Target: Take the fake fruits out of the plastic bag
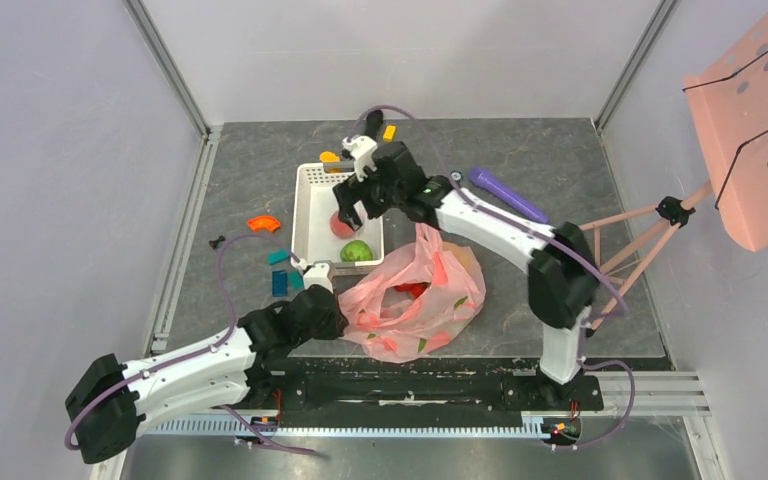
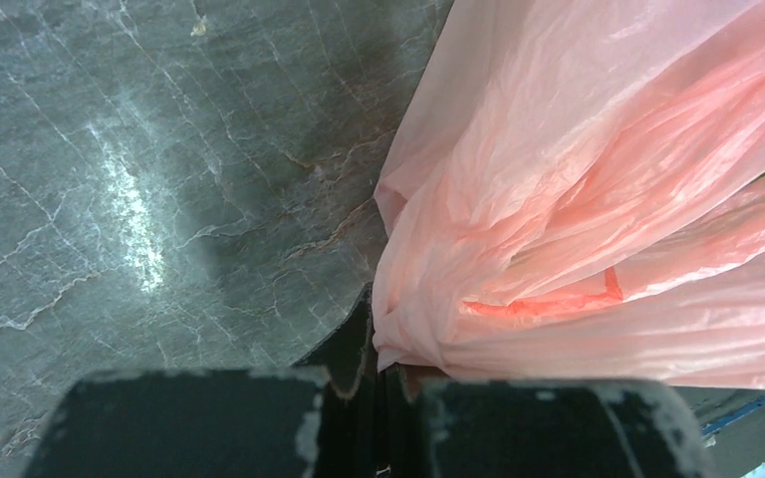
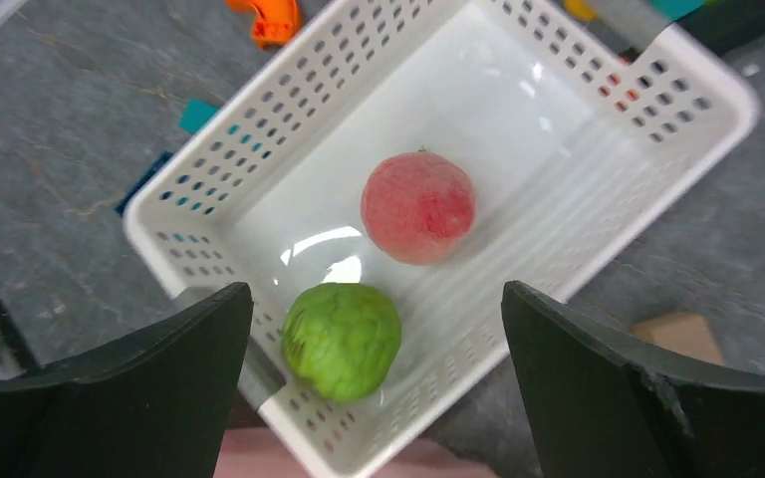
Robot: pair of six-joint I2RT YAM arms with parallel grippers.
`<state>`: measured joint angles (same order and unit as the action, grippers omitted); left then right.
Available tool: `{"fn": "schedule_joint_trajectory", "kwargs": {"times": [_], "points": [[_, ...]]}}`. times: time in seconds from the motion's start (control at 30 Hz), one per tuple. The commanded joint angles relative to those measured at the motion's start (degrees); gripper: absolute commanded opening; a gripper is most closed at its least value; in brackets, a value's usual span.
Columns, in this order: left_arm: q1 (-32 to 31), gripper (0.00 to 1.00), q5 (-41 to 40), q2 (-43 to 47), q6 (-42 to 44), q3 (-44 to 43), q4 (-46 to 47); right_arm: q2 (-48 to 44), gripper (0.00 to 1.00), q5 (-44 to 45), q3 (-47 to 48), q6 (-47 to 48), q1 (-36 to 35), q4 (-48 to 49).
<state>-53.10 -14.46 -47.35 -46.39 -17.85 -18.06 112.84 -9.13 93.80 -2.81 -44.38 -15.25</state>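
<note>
Hovering wide open and empty, right claw (image 3: 375, 294) has pink-red plastic peach (image 3: 418, 207) and green plastic apple (image 3: 342, 341) beneath it in white perforated basket (image 3: 189, 189); left claw (image 2: 374, 373) clamps one edge of crinkly pink plastic bag (image 2: 578, 199), likely anchoring it.

"What lies on the grey tabletop (image 1: 560, 160)?"

"A white basket (image 1: 302, 215) with holes. An orange curved block (image 1: 263, 223) lies left of it, not touching."

"And the blue blocks (image 1: 279, 282)?"

"Near its closer left corner. A yellow block (image 1: 389, 132) sits behind the basket. A purple stick (image 1: 507, 194) lies off to the right."
</note>
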Motion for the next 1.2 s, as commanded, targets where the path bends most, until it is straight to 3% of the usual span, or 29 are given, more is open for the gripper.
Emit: {"fn": "schedule_joint_trajectory", "kwargs": {"times": [0.0, 0.23, 0.37, 0.6, 0.73, 0.8, 0.87, 1.03, 1.17], "points": [[0.2, 0.02, -2.0, 0.1, 0.5, -3.4, -0.9, -14.5, 0.98, 3.7, -7.6, 0.3, 0.6, 0.8], [0.3, 0.07, -2.3, -0.3, 2.0, -6.3, -2.7, -34.2, 0.98, 11.4, -28.3, -3.3, 1.6, -3.0], [0.3, 0.23, -2.4, 0.1, 3.4, -9.2, -5.1, -45.2, 0.98, 11.8, -38.9, -4.8, 1.7, -4.4], [0.3, 0.69, -3.0, 1.6, 6.0, -17.5, -11.8, -58.8, 0.98, 9.5, -50.3, -7.6, 1.7, -6.3], [0.3, 0.78, -3.4, 1.9, 8.9, -24.5, -16.8, -63.1, 0.98, 11.1, -53.0, -7.8, 1.7, -8.0], [0.3, 0.79, -2.9, 1.5, 10.7, -28.3, -18.5, -64.4, 0.98, 11.4, -53.3, -7.8, 1.7, -8.7], [0.3, 0.73, -1.4, 0.4, 12.4, -31.8, -19.1, -65.5, 0.98, 11.3, -52.5, -7.7, 1.7, -9.6], [-0.3, 0.48, 3.7, -3.7, 13.7, -35.4, -16.3, -68.6, 0.98, 9.5, -49.7, -7.4, 1.7, -10.1], [-2.6, 0.23, 7.7, -5.7, 11.6, -32.1, -9.8, -69.8, 0.83, 5.7, -48.4, -8.2, 1.5, -9.0]]}}
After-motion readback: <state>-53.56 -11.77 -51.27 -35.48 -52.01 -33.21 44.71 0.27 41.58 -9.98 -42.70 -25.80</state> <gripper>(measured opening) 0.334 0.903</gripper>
